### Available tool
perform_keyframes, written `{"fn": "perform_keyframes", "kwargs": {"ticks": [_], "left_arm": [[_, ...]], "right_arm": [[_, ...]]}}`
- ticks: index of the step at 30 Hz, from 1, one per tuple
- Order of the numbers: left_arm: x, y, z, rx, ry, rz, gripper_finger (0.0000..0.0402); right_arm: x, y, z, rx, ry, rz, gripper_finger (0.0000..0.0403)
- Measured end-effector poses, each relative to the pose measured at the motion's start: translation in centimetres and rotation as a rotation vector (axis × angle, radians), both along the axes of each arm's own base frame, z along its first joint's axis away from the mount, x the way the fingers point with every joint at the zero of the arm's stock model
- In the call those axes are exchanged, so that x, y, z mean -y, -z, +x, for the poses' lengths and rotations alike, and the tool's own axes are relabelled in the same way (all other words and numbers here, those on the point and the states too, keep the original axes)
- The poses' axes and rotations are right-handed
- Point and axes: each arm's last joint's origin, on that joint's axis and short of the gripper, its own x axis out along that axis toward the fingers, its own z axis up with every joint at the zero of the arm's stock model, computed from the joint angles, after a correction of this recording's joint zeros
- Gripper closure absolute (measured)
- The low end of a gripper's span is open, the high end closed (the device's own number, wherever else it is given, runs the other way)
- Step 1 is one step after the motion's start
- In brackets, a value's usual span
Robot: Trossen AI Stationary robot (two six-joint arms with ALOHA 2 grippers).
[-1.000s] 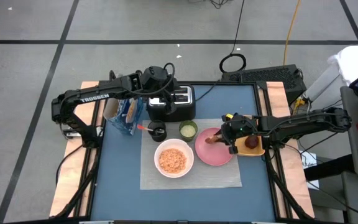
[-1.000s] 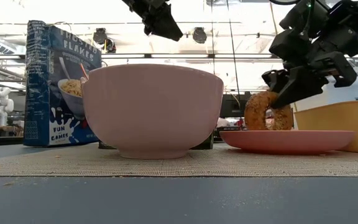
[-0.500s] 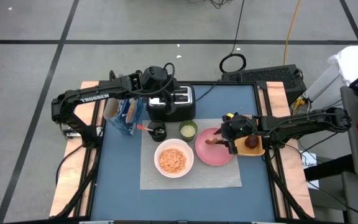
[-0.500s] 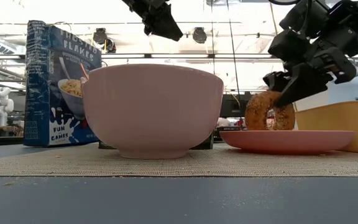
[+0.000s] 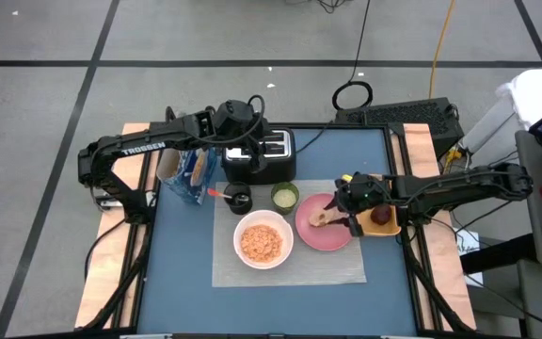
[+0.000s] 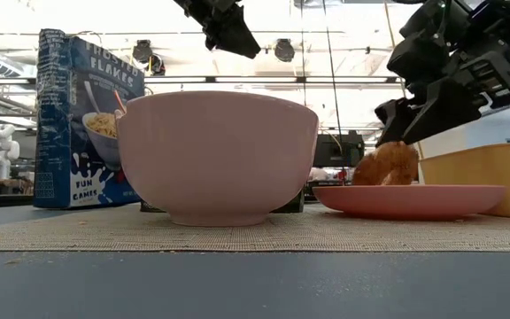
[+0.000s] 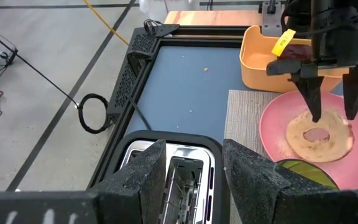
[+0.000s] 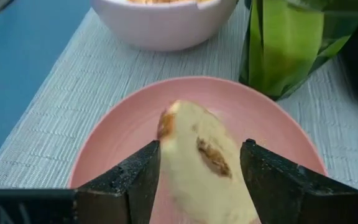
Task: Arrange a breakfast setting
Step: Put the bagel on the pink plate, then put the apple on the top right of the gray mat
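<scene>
Blue surface (image 5: 186,254): a bagel half (image 7: 319,134) stands tilted on the pink plate (image 7: 272,121), right tool (image 7: 331,112) spread above it (light, crumbly; pinch its rim). Left tool (image 7: 188,177) hovers half-open over the toaster (image 5: 263,155).

Left gripper (image 7: 191,171): hanging just above the toaster (image 7: 173,171), fingers apart over its slots.
Right gripper (image 7: 331,102): reaching down over the pink plate (image 7: 272,127), fingers spread.
Bagel half (image 7: 319,134): tilted up on the plate, under those fingertips.
Orange tray (image 7: 260,59): sitting just beyond the plate.
Green cup (image 7: 306,171): showing beside the toaster.
</scene>
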Motion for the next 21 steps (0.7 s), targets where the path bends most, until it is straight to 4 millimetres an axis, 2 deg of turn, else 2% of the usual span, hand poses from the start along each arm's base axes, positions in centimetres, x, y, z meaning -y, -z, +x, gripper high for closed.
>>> {"fn": "perform_keyframes", "kwargs": {"ticks": [11, 21], "left_arm": [[0.0, 0.0, 0.0, 0.0, 0.0, 0.0, 0.0236], [0.0, 0.0, 0.0, 0.001, -0.002, -0.003, 0.0236]], "right_arm": [[-0.1, -2.1, -1.0, 0.123, 0.018, 0.017, 0.0192], [0.2, -3.9, -2.2, 0.228, 0.209, 0.069, 0.0192]]}}
